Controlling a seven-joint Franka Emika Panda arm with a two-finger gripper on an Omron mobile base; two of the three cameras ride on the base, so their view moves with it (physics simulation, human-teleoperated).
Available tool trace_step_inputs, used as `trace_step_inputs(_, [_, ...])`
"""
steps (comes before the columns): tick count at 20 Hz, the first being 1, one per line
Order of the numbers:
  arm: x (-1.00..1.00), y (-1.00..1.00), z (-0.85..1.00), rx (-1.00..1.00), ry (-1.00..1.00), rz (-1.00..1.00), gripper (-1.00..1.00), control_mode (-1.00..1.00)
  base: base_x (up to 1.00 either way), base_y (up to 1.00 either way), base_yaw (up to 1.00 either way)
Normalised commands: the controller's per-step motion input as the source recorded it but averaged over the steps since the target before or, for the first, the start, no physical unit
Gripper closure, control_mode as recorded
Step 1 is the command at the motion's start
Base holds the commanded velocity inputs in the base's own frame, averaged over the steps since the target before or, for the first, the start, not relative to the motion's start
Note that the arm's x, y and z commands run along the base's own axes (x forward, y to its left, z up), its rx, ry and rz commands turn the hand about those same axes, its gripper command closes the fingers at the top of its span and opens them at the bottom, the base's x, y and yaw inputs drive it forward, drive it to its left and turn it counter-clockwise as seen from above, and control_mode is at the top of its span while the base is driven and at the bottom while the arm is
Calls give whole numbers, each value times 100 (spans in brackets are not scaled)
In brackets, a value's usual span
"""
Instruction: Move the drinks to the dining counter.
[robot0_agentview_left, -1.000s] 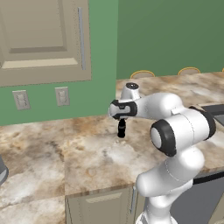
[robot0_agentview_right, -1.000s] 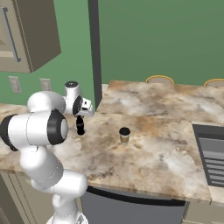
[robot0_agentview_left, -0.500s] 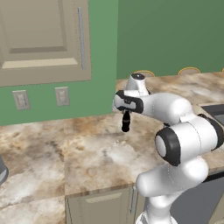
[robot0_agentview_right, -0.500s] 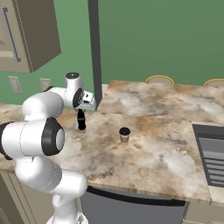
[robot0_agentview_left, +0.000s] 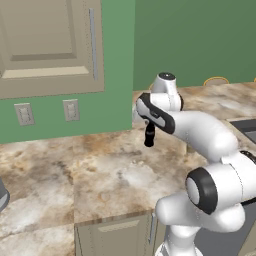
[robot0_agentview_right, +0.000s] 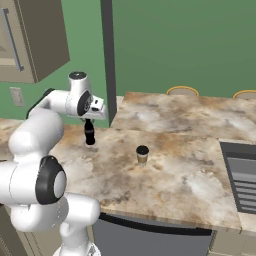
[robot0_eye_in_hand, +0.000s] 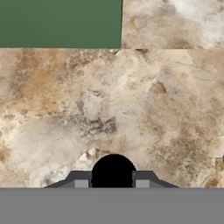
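My gripper (robot0_agentview_left: 149, 127) (robot0_agentview_right: 89, 123) (robot0_eye_in_hand: 112, 183) is shut on a black cola-style bottle (robot0_agentview_left: 149, 136) (robot0_agentview_right: 89, 135), held upright by its top well above the marbled counter near the end of the green wall. In the hand view the bottle's round black top (robot0_eye_in_hand: 113, 169) sits between the fingers. A short tan paper cup with a dark lid (robot0_agentview_right: 142, 155) stands on the counter to the right of the bottle, apart from it. The dining counter (robot0_agentview_right: 200, 114) (robot0_agentview_left: 220, 98) stretches beyond, past the wall end.
Round tan stool seats (robot0_agentview_right: 182, 91) (robot0_agentview_left: 216, 81) line the dining counter's far edge. A dark sink (robot0_agentview_right: 242, 175) lies at the right. A wall cabinet (robot0_agentview_left: 50, 45) and outlets (robot0_agentview_left: 70, 110) are on the left, and the green wall end (robot0_agentview_right: 107, 60) stands right behind the gripper.
The arm has drawn back toward the base, lifting the black bottle higher. The cup has stayed in place.
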Motion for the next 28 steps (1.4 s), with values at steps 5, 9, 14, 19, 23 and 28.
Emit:
trace_step_inputs(5, [-55,-5,36,0,0,0,100,-100,0,0,0])
trace_step_inputs(9, [-53,-4,16,0,0,0,100,-100,0,0,0])
trace_step_inputs(14, [-46,0,13,0,0,0,100,-100,0,0,0])
trace_step_inputs(19, [-20,0,0,0,0,0,100,100,-13,-10,0])
trace_step_inputs(23, [0,0,0,0,0,0,100,100,-64,-83,-6])
trace_step_inputs(28, [0,0,0,0,0,0,100,100,-51,-100,-16])
